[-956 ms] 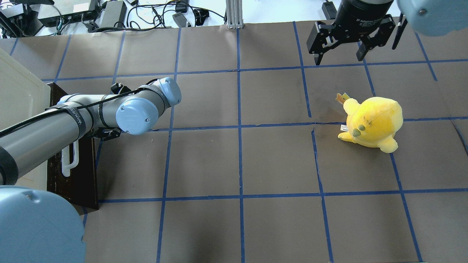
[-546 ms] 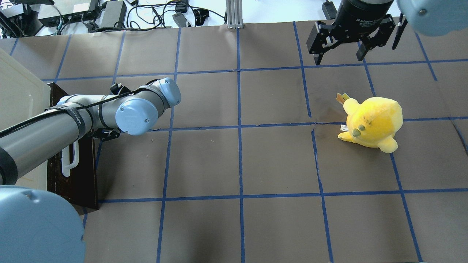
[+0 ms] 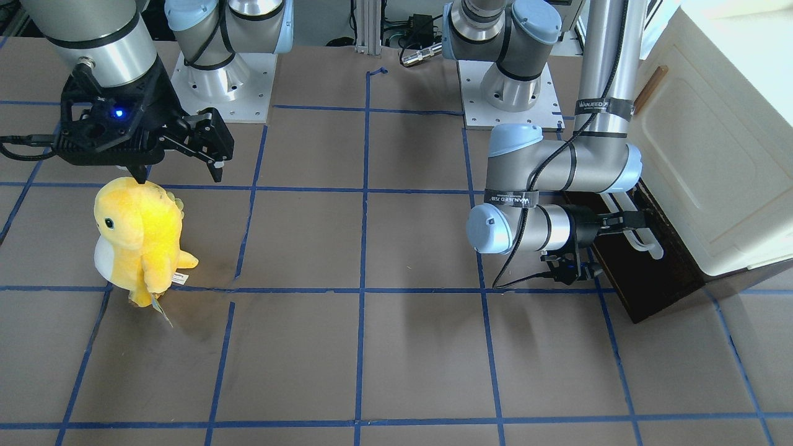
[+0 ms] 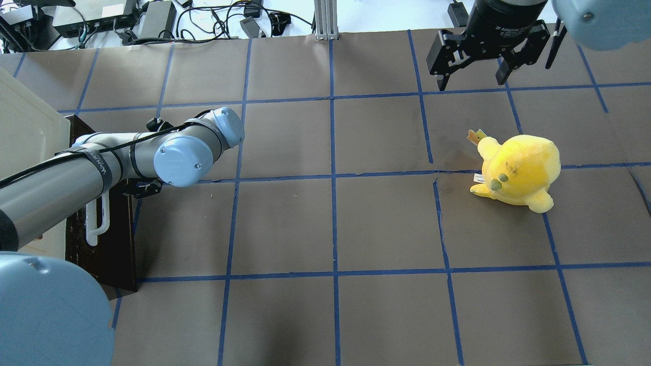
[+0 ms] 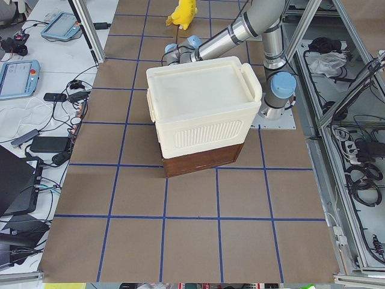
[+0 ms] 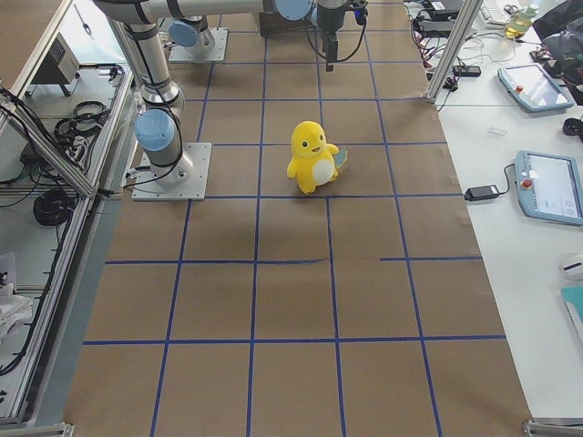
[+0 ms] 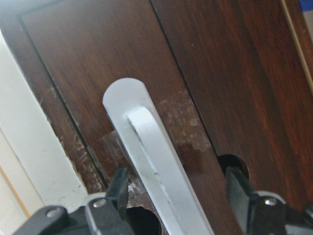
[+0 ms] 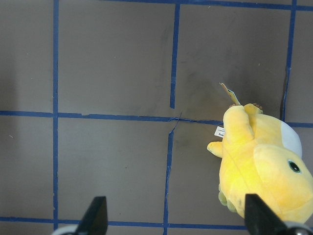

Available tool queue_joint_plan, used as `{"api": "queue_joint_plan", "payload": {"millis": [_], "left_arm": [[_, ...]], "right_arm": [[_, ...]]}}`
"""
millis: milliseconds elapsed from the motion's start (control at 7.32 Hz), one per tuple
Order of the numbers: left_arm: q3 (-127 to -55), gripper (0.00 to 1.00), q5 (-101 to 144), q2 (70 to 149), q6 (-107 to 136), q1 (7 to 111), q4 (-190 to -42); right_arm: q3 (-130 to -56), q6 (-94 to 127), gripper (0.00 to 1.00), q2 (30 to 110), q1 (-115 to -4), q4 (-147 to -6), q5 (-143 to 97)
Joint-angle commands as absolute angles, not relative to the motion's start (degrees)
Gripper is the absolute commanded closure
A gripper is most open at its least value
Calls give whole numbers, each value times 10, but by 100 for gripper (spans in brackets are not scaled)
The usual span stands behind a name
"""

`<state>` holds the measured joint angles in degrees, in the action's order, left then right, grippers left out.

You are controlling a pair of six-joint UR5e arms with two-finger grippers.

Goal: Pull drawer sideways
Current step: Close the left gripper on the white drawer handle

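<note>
The dark brown drawer [image 3: 650,272] lies under the cream cabinet [image 3: 718,155], at the left edge of the overhead view [image 4: 109,249]. Its white bar handle [image 7: 151,156] runs along the front [image 4: 96,223]. My left gripper [image 3: 635,224] is at the handle. In the left wrist view the gripper [image 7: 178,186] is open, with one finger on each side of the bar and a gap on both sides. My right gripper [image 4: 473,76] hangs open and empty above the far right of the table, away from the drawer.
A yellow plush toy [image 4: 519,170] stands on the right half of the table, just below the right gripper [image 8: 176,215]. The table is brown paper with blue tape lines. Cables and power boxes [image 4: 101,20] lie beyond the far edge.
My left arm has shifted a little to the left, toward the drawer front. The right arm and the plush toy have not moved.
</note>
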<state>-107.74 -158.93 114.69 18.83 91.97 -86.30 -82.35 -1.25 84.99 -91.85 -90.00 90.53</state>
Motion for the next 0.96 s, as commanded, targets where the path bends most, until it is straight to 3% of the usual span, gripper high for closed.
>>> {"api": "queue_joint_plan", "payload": {"millis": [0, 820], "left_arm": [[-1075, 26, -1593, 1151, 186, 924, -860], [-1078, 26, -1585, 1146, 188, 927, -865]], "right_arm": [[-824, -12, 0, 850, -918, -900, 905], [-824, -12, 0, 850, -918, -900, 905]]}}
